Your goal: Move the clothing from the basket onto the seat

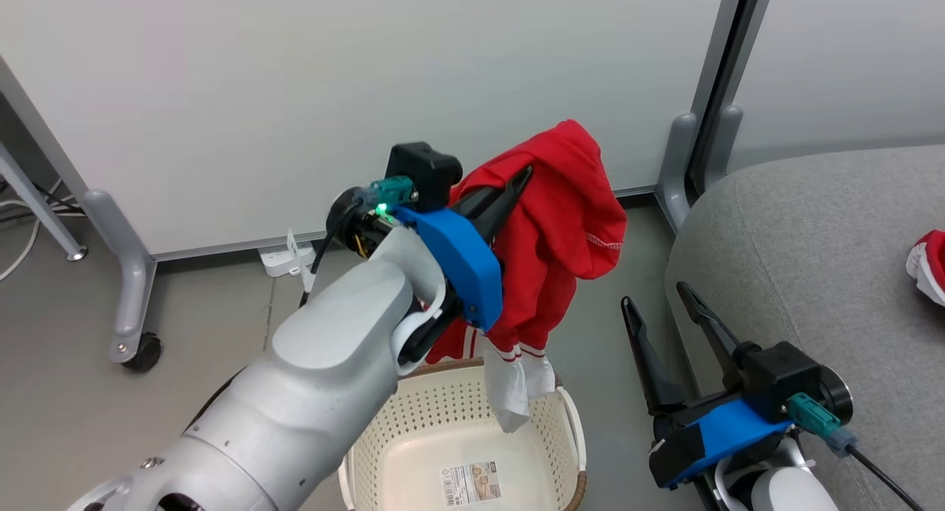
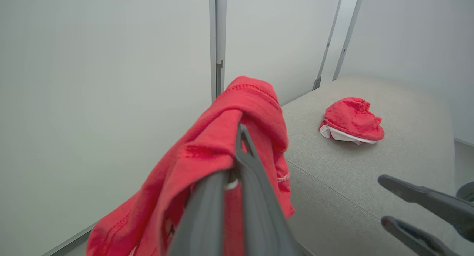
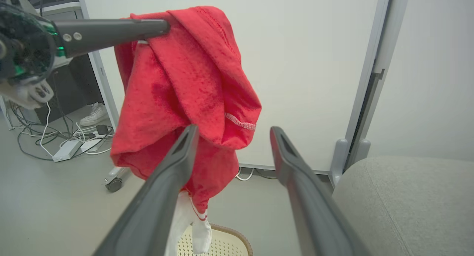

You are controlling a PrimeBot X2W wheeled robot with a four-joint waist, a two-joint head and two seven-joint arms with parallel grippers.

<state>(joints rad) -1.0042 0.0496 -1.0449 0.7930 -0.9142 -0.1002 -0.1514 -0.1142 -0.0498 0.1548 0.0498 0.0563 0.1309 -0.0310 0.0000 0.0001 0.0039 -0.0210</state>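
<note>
Garment (image 1: 568, 223) hangs pinched in my left gripper (image 1: 517, 182) over the basket (image 1: 435, 411), right gripper (image 1: 653, 293) spread, empty; I'd lift until the white cuffs (image 1: 513, 396) clear that basket, then swing to the seat (image 1: 812, 260) at 3 o'clock.

The garment (image 1: 568, 215) is soft cloth — basket (image 1: 435, 407) smooth plastic — seat (image 1: 797, 275) matt fabric.

text: none legible | sticker label (image 1: 472, 484) | basket (image 1: 550, 437) floor | print unreadable
</note>
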